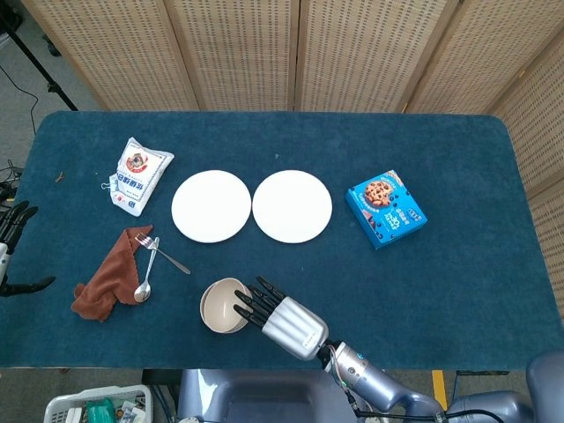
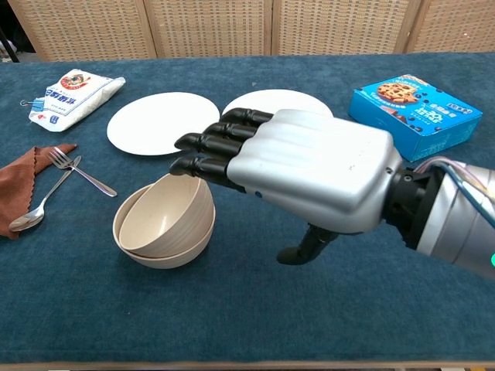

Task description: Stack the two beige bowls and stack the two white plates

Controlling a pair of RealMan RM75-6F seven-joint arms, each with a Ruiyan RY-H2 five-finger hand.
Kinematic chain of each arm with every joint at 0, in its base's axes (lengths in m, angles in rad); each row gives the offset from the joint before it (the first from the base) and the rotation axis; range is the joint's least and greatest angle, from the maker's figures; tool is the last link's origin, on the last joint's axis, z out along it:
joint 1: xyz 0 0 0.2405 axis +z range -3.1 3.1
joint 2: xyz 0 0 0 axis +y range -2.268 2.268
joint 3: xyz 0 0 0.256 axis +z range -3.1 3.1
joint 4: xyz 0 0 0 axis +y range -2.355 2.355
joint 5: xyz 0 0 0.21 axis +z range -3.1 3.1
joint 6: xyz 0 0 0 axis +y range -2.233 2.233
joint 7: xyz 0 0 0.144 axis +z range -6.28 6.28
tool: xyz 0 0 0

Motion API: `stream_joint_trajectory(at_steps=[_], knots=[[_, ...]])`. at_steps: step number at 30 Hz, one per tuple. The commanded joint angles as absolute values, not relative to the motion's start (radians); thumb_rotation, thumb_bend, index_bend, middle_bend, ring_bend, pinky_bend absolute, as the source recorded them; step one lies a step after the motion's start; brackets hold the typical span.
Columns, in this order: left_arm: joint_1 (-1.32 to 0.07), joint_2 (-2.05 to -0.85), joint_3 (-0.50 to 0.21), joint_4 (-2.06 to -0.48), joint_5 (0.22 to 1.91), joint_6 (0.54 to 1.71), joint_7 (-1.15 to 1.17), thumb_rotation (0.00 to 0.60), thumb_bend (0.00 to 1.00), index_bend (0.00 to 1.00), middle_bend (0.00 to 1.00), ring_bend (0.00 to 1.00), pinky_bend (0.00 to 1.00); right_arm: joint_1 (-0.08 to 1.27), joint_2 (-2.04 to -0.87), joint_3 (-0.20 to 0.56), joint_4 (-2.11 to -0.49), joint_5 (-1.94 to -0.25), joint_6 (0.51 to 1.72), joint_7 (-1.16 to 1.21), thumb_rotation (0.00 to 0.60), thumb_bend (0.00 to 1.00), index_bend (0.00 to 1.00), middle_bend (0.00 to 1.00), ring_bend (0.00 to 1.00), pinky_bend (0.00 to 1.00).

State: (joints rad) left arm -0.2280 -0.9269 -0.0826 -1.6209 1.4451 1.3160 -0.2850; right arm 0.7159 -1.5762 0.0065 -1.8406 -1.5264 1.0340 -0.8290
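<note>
Beige bowls (image 2: pixel 164 220) sit nested; right robot hand (image 2: pixel 309 178) hovers open and empty, and should next slide fingers under one round white plate (image 1: pixel 292 205) cleanly.

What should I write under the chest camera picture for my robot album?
Robot's open right hand hovers beside two stacked beige bowls; two white plates lie side by side behind.

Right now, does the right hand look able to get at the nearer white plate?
Probably yes: the right hand is open and holds nothing, and bare cloth lies between it and the plate, with the stacked bowls off to one side.
</note>
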Motion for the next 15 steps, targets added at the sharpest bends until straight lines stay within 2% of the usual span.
stream_joint_trajectory(at_steps=[1,7,15], knots=[[-0.229,-0.927,-0.083,-1.620,1.444,1.313,-0.285,0.600,0.00,0.00,0.00,0.00,0.00,0.726,-1.580,0.000,-1.822,-1.535,1.012,-0.810,0.600,0.39,0.00,0.00,0.00,0.00],[-0.231,-0.929,-0.083,-1.618,1.442,1.310,-0.284,0.600,0.00,0.00,0.00,0.00,0.00,0.738,-1.582,-0.009,-1.801,-1.558,0.985,-0.770,0.600,0.51,0.00,0.00,0.00,0.00],[-0.230,-0.930,-0.083,-1.618,1.442,1.311,-0.282,0.600,0.00,0.00,0.00,0.00,0.00,0.749,-1.584,-0.020,-1.773,-1.575,0.955,-0.736,0.600,0.59,0.00,0.00,0.00,0.00]])
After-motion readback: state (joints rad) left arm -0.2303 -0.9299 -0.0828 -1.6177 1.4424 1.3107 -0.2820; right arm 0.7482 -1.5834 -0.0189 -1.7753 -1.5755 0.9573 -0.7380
